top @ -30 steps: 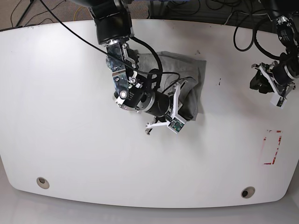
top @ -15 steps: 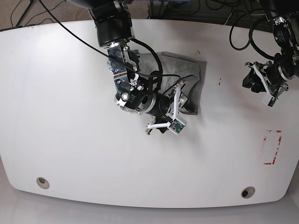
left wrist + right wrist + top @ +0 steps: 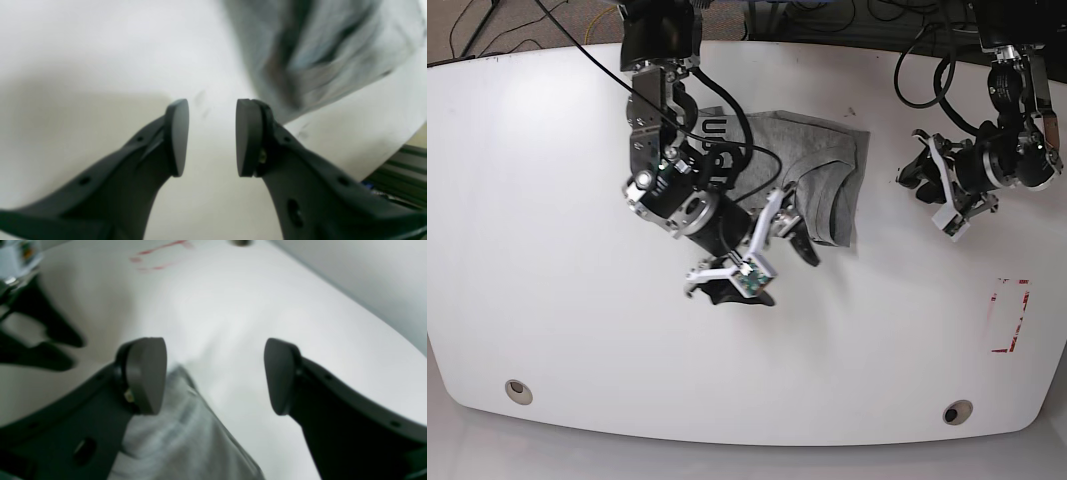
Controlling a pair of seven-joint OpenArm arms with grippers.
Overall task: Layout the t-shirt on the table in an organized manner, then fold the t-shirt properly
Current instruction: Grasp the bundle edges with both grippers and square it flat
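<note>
The right pincer (image 3: 215, 375) stands spread wide, grasping nothing, with the t-shirt (image 3: 186, 443) lying loose well below its pads. The left pincer (image 3: 211, 138) is parted and empty too, over bare worktop (image 3: 83, 60) beside the t-shirt's edge. The t-shirt lies as a folded, rumpled bundle toward the worktop's far edge. Risk, as I judge it: either arm passing low over the t-shirt could snag a loose layer and drag the fold apart.
</note>
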